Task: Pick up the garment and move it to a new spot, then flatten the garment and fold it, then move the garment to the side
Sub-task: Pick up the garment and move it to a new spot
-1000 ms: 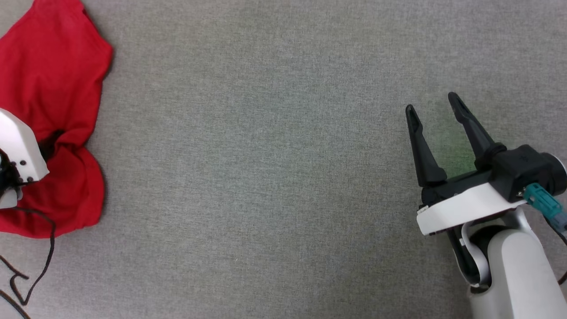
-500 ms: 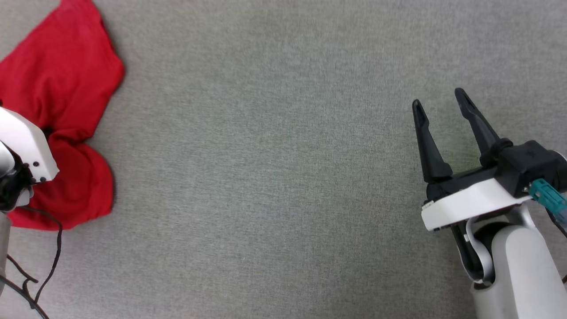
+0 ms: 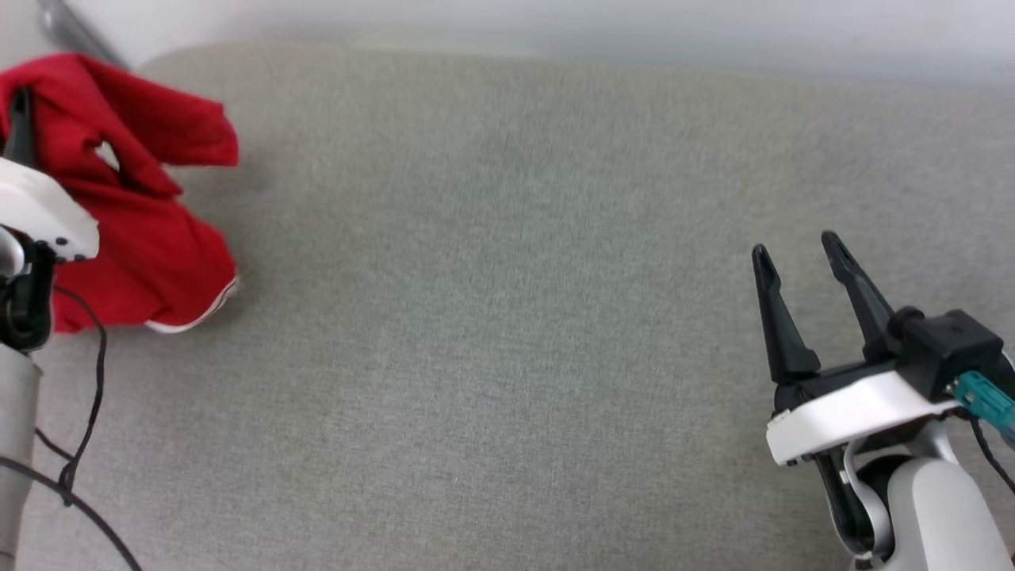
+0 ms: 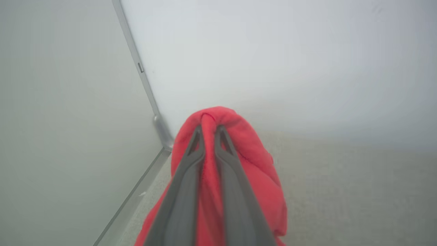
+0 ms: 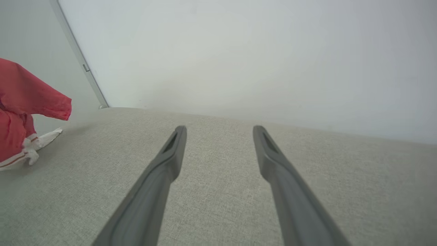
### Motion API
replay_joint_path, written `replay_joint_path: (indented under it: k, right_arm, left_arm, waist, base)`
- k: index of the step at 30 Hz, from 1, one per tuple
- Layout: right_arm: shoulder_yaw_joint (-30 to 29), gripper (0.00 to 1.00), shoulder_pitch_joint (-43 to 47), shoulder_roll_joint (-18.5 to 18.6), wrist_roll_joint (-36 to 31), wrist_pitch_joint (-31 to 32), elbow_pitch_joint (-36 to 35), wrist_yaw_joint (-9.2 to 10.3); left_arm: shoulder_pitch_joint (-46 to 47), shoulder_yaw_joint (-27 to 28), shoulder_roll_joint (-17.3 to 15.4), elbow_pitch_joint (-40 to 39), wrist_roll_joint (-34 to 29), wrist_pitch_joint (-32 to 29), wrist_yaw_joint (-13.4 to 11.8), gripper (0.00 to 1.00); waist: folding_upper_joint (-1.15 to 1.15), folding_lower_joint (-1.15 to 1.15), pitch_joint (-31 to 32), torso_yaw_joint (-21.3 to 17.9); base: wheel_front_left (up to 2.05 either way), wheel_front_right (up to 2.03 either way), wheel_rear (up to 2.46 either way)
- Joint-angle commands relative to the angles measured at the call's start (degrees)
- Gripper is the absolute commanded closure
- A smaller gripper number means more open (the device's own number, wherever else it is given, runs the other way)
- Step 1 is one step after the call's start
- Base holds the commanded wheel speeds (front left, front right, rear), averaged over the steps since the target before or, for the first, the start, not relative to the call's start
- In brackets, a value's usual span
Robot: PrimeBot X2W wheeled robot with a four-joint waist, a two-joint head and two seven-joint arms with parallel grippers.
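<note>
The garment [image 3: 151, 238] is a bright red shirt, bunched at the far left of the grey cloth surface, with a white striped hem edge at its lower right. My left gripper [image 3: 20, 99] is shut on a fold of it. In the left wrist view the two fingers [image 4: 191, 171] pinch red cloth [image 4: 252, 153], and the bunch hangs raised from them. My right gripper [image 3: 795, 243] stands open at the lower right, far from the shirt, with nothing between its fingers. The right wrist view has that gripper [image 5: 220, 128] over bare cloth and the garment [image 5: 20, 92] at the left edge.
The grey fabric surface [image 3: 492, 317] stretches wide between the two arms. A pale wall [image 3: 555, 24] runs along its far edge, with a metal corner post [image 4: 160, 126] behind the shirt. A black cable [image 3: 79, 444] loops by my left arm.
My left gripper has shut on the red shirt and raised it into a bunch, so a white striped hem now shows. The head view has tilted up, bringing the wall in.
</note>
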State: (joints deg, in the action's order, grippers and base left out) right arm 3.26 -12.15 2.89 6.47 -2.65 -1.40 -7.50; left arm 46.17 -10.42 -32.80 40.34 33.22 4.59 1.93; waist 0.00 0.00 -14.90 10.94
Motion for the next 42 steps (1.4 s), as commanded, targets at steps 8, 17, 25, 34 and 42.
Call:
replay_joint_path:
  k: [8, 17, 25, 34, 42]
  right_arm:
    - [-1.02, 0.00, 4.38, -0.02, 1.27, 0.62, -0.61, 0.02]
    - [-1.18, 0.00, 7.52, -0.03, 2.70, 2.68, -3.09, 0.02]
    - [-1.64, 0.00, 8.09, -0.05, 3.53, 3.73, -5.58, 0.02]
    - [-1.41, 0.00, 6.75, -0.04, 4.78, 2.65, -7.53, 0.02]
    - [-0.55, 0.00, 4.78, -0.03, 4.25, 1.60, -7.00, 0.02]
  left_arm:
    - [-1.64, -1.86, 3.88, -7.73, -2.72, 8.17, -1.63, 1.00]
    - [-6.86, -5.25, 9.80, -20.63, -2.35, 8.37, -3.40, 1.00]
    - [-10.85, -10.67, 16.74, -30.38, -1.05, 7.32, -3.03, 1.00]
    - [-19.58, -17.31, 18.21, -32.15, -1.92, 5.74, -2.42, 1.00]
    - [-27.33, -22.09, 15.11, -28.56, -5.08, 4.25, -2.74, 1.00]
  waist:
    - [0.00, 0.00, 8.93, -4.65]
    - [0.00, 0.00, 12.04, -12.59]
    - [0.00, 0.00, 9.01, -17.66]
    - [0.00, 0.00, 2.17, -18.75]
    - [0.00, 0.00, -0.64, -16.05]
  base:
    - [0.00, 0.00, 0.00]
    - [0.00, 0.00, 0.00]
    - [0.00, 0.00, 0.00]
    - [0.00, 0.00, 0.00]
    - [0.00, 0.00, 0.00]
